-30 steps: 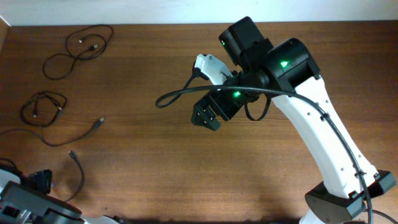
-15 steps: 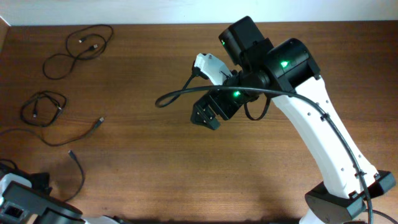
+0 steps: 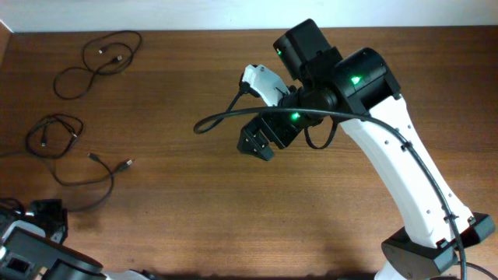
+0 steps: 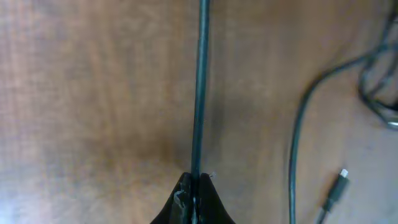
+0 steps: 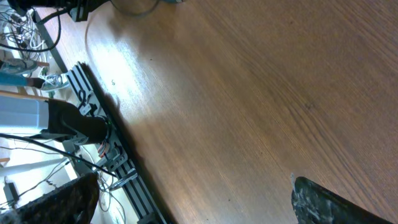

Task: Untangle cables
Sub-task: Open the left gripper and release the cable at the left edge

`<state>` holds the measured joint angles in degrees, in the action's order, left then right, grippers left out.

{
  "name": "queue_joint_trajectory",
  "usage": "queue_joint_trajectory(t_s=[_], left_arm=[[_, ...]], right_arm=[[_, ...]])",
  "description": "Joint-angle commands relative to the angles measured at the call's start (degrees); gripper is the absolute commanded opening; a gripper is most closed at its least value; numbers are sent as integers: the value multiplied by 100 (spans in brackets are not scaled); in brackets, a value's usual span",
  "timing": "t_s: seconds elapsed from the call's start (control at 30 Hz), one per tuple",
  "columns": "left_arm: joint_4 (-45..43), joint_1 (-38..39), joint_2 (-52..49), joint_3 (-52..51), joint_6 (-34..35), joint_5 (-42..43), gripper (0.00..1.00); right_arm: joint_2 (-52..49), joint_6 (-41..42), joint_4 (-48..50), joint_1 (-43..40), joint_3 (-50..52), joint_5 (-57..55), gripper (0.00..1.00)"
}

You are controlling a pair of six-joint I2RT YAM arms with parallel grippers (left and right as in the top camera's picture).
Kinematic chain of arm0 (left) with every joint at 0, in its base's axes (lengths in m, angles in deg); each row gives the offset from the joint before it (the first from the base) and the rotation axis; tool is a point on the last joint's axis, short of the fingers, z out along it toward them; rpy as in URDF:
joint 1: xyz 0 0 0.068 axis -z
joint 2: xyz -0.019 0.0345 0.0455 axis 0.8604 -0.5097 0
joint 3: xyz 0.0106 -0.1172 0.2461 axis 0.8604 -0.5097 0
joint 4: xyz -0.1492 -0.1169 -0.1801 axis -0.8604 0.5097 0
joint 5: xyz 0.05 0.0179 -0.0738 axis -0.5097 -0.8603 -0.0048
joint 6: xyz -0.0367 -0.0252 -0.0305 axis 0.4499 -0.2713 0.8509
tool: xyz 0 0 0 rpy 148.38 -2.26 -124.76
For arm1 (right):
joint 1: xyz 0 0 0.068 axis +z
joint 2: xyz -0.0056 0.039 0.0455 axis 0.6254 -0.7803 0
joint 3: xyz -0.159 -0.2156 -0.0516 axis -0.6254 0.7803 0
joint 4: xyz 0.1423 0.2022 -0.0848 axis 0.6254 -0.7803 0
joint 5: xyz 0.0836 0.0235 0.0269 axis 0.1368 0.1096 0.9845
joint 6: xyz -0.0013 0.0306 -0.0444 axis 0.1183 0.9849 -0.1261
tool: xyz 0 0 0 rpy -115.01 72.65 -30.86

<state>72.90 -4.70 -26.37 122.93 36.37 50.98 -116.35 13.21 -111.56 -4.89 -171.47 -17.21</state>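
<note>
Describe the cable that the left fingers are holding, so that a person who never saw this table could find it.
Look at the front-left corner of the table, where the left fingers are shut. One thin black cable runs from them in a hooked curve ending in a small plug. Unlike the coiled bundle and looped cable beyond, it is pinched.

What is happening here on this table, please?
The left gripper is shut on one thin black cable that runs away from it across the wooden table. The right gripper hovers open above mid-table, holding nothing. Other cables lie along the left side: a loose loop and a small coil.
</note>
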Motion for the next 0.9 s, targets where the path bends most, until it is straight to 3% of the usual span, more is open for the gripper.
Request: queue_joint_trajectory(t_s=[0.0, 0.03, 0.07, 0.1, 0.13, 0.27, 0.37, 0.5, 0.6, 0.7, 0.87], left_arm=[[-92, 13, -48, -48, 142, 391, 19], [-90, 13, -48, -48, 140, 389, 55], [-90, 13, -48, -48, 140, 389, 76], [-87, 13, -48, -48, 140, 393, 92], [-87, 13, -46, -46, 138, 398, 99], [59, 15, 192, 72, 96, 275, 99], [577, 33, 841, 396, 63, -802, 99], [905, 535, 1320, 940, -42, -1480, 99], [1080, 1239, 1294, 1432, -407, -2107, 96], [1423, 2048, 798, 2420, -1707, -2514, 100], [1652, 2369, -57, 2885, -1814, -2485, 98]], right_arm=[[-9, -42, -20, 24, 20, -48, 98], [-9, -42, -20, 24, 20, -46, 99], [-9, -42, -20, 24, 20, -46, 98], [-9, -42, -20, 24, 20, -46, 98], [-9, -42, -22, 24, 20, -48, 98], [-9, -44, -22, 24, 20, -48, 98], [-9, -44, -9, 24, 20, -48, 98], [-9, -42, 61, 24, 20, -46, 98], [-9, -44, 22, 24, 22, -48, 98], [-11, -44, 22, 24, 20, -46, 98], [-11, -44, -13, 24, 22, -48, 98]])
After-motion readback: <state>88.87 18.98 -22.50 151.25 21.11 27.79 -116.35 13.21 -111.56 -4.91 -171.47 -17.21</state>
